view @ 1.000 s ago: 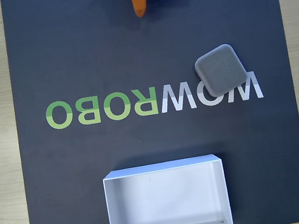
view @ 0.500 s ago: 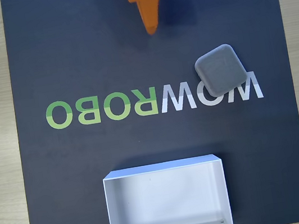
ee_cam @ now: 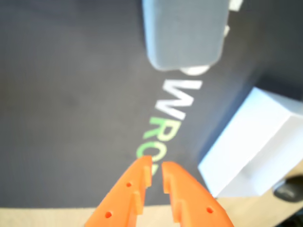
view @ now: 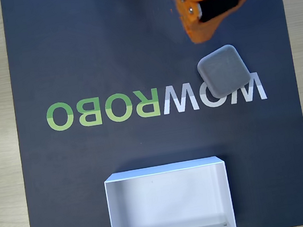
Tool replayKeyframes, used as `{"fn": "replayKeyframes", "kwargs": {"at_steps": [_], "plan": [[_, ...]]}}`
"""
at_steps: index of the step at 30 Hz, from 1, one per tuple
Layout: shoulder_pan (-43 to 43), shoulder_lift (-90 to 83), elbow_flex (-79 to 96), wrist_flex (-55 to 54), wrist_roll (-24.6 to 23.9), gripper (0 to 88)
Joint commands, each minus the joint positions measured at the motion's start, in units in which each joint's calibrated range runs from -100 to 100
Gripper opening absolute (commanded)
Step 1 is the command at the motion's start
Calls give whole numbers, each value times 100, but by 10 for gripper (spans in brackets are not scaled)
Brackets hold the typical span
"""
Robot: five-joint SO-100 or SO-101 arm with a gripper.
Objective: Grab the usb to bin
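The usb point(ee_cam: 184, 33) is blurred and cropped at the wrist view's top; the bin point(view: 165, 172) runs off the fixed view's bottom.

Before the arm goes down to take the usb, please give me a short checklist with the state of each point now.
1. usb free on the mat, nothing on it: ok.
2. gripper open enough for the usb: not ok, fingertips nearly together in the wrist view.
3. gripper above the usb: not ok, the usb lies ahead of it in the wrist view.
4. bin open and empty: ok.
5. Way from usb to bin free: ok.
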Motion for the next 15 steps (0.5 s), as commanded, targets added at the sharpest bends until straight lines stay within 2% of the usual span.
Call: {"fn": "replayKeyframes", "kwargs": {"at_steps": [1,5,12,15], "plan": [[-154,883,-1721,1090,3,25],[-280,1646,-2263,1379,14,67],[-289,2358,-2263,1379,19,372],[-289,2604,-2254,1379,19,462]]}}
